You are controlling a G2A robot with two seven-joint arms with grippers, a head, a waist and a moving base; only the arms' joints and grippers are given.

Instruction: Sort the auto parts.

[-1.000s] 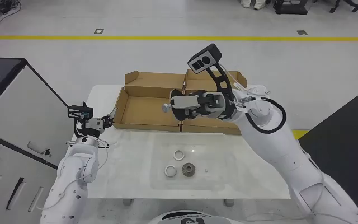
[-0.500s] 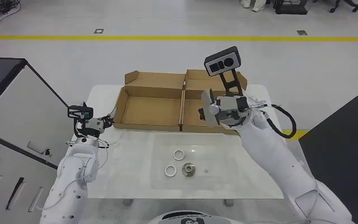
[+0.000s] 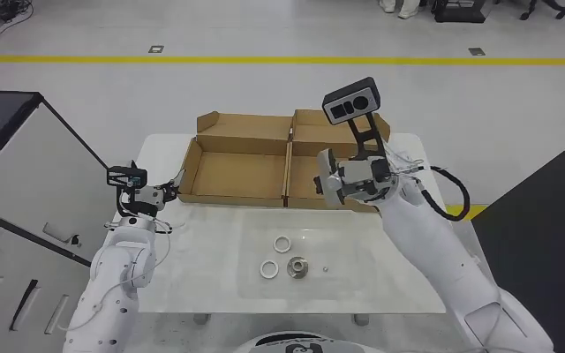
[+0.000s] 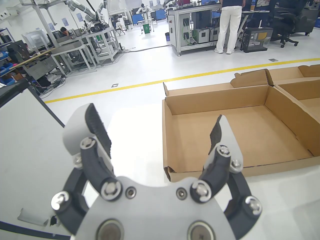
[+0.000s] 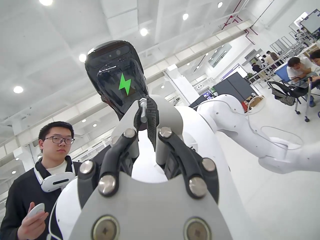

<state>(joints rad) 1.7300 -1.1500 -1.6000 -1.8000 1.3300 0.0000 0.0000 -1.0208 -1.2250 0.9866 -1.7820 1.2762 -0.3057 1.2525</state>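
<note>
Left box (image 4: 237,131) is sitting ahead of left gripper (image 4: 155,131), jaws gaping wide, gripping nothing. Right box (image 3: 302,168) is lying under right gripper (image 5: 147,114). White rings (image 3: 281,244) are lying well clear of both. Bolt (image 5: 143,113) is sitting clamped between right jaws.

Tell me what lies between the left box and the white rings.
Nothing. In the top view the table between the left box and the white rings is bare.

brown cardboard boxes (image 3: 238,176), white table (image 3: 212,265), white rings (image 3: 264,268), silver bolt (image 5: 143,112)
</note>
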